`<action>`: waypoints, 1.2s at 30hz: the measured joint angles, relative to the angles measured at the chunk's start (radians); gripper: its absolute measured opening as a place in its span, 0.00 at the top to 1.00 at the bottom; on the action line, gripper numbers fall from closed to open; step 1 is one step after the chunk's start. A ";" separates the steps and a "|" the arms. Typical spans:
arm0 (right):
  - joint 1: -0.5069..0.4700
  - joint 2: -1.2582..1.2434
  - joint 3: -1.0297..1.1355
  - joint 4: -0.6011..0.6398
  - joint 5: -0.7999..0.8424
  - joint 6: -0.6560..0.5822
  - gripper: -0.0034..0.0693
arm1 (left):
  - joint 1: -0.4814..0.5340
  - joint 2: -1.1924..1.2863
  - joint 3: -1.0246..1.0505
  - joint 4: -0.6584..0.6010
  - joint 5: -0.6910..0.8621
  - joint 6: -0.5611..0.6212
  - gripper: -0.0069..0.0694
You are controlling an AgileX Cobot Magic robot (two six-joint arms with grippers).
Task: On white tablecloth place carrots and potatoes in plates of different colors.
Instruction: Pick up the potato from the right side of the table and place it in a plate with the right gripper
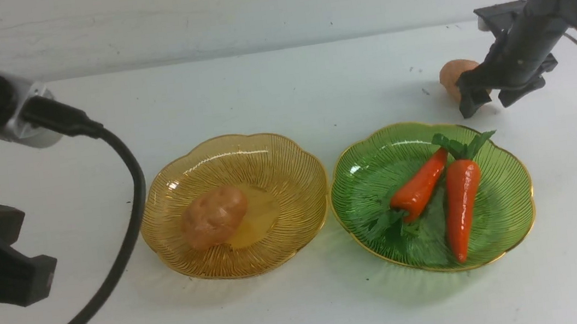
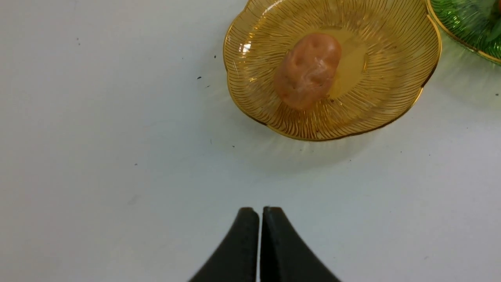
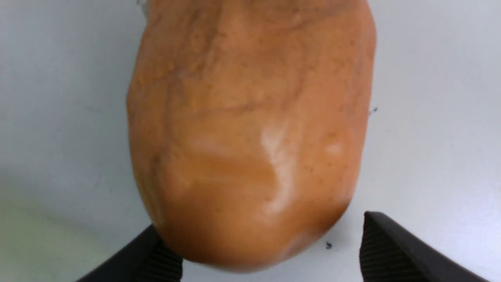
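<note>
White tablecloth lies nearest, and the left gripper hangs over it with fingers pressed together, holding nothing. Further on, the amber plate carries one potato and the green plate holds both carrots. Beyond the green plate, the second potato rests on the cloth. The right gripper straddles its near end, fingers apart, not yet clamped. Judgement: light, hard, glossy and rounded, liable to slip; take hold across its broad middle.
</note>
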 joint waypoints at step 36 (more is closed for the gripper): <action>0.047 0.029 -0.090 0.091 -0.262 0.259 0.21 | 0.000 0.000 0.000 0.074 0.029 -0.089 0.91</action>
